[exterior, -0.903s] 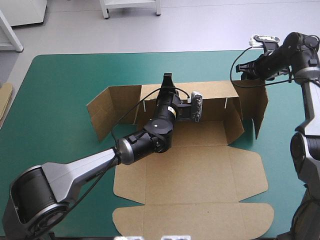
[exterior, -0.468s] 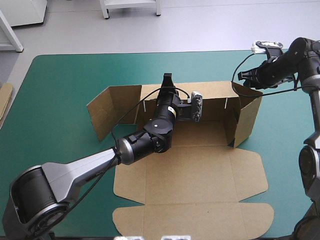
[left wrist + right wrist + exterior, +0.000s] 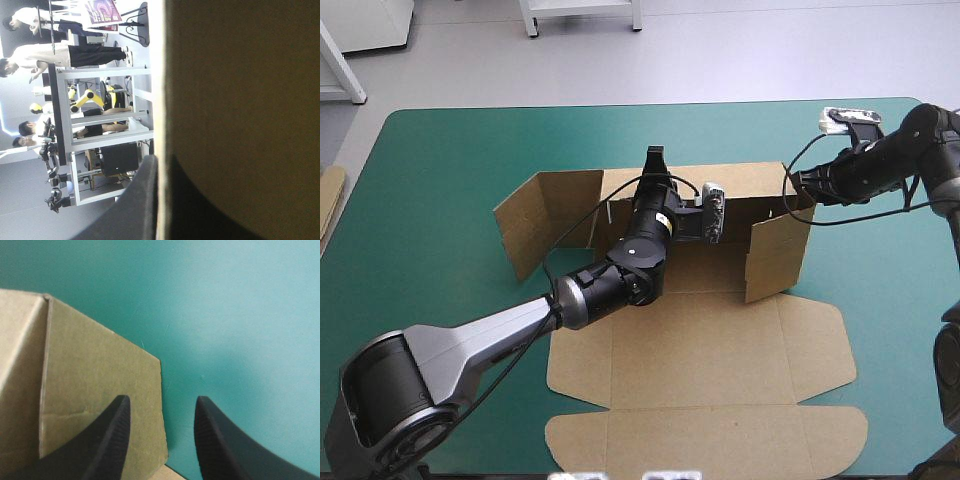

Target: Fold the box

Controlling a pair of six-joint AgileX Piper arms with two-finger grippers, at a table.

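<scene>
Already the brown box (image 3: 700, 340) has its far wall upright, lid flat.

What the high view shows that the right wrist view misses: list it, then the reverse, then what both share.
Only the high view: the whole brown cut cardboard box, its lid panel flat toward the table's near edge, and the left pincer clamped on the raised back wall.
Only the right wrist view: the gap between the right pincer's black fingers, one over the board and one over the cover.
Both: the right pincer, the box's raised right side flap and the teal-green table cover.
</scene>
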